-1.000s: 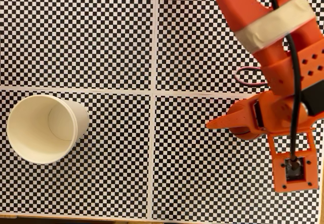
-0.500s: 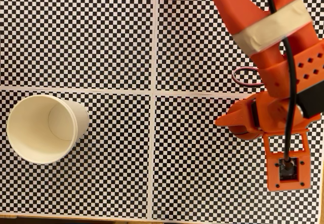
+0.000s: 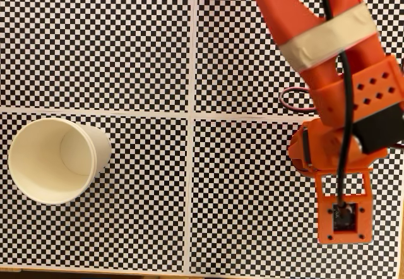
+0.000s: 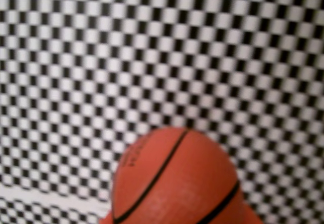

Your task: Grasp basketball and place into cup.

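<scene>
Ball [image 4: 174, 181] in the gripper [image 3: 302, 154], jaw state unclear; carry level toward 9 o'clock, releasing centred over cup [image 3: 38, 181].

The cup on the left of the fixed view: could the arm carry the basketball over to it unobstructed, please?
Probably yes: the checkered table between the gripper and the upright cup is bare. The basketball sits close under the wrist camera.
</scene>
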